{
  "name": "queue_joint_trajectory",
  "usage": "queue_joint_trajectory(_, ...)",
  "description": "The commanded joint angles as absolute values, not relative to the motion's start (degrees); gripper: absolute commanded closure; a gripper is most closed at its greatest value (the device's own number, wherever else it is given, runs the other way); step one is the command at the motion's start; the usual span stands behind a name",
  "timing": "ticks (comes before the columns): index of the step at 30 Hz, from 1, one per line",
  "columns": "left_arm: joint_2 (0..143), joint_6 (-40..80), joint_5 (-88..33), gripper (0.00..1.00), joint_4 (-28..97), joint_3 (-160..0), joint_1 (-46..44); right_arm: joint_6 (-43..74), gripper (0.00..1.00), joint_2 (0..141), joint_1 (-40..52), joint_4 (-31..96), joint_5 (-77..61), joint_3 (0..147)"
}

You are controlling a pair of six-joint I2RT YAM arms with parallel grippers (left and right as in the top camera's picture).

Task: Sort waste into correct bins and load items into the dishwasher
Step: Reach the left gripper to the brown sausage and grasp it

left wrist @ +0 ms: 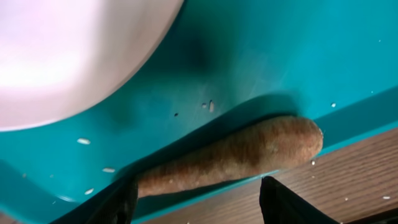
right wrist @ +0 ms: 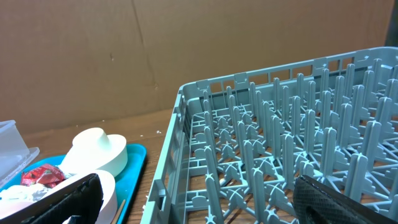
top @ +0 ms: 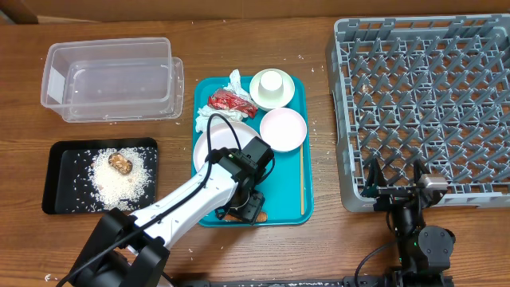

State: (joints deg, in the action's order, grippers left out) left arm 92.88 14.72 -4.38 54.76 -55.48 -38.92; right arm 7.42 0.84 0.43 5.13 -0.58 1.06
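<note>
A brown elongated food scrap point(left wrist: 242, 152) lies against the front rim of the teal tray point(left wrist: 280, 50), beside the white plate point(left wrist: 62, 50). My left gripper point(left wrist: 202, 205) is open and hangs right over the scrap, one finger on each side, holding nothing. In the overhead view it is at the tray's front edge point(top: 243, 207). The tray point(top: 279, 183) also holds a white plate point(top: 219, 143), a pink bowl point(top: 283, 129), an upturned white cup point(top: 272, 86), a red wrapper point(top: 233, 101) and crumpled tissue point(top: 237, 80). My right gripper point(top: 396, 190) is open and empty at the dish rack's front edge.
The grey dish rack point(top: 344, 199) fills the right side and shows in the right wrist view point(right wrist: 280, 124). A clear plastic bin point(top: 111, 80) stands at the back left. A black tray point(top: 56, 191) with rice and a brown lump lies at the front left. A chopstick point(top: 301, 179) lies on the teal tray.
</note>
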Motion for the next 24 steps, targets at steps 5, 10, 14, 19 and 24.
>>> queue_joint_trajectory(5,92.3,11.9,-6.6,0.36,52.8,-53.4,-39.0,7.0,0.00,0.2,0.7,4.8,-0.1,0.5)
queue_joint_trajectory(10,92.3,10.3,-7.1,0.36,52.1,-53.4,-39.0,7.0,0.00,0.2,0.7,4.8,-0.1,0.5)
queue_joint_trajectory(14,92.3,8.8,-6.5,0.37,51.1,-53.2,-39.0,7.0,0.00,0.2,0.7,4.8,-0.1,0.5)
queue_joint_trajectory(19,92.3,8.7,-1.6,0.37,47.6,-51.4,-39.0,7.0,0.00,0.2,0.7,4.8,-0.1,0.5)
queue_joint_trajectory(24,92.3,7.6,-1.8,0.48,49.1,-51.4,-39.0,7.0,0.00,0.2,0.7,4.8,-0.1,0.5)
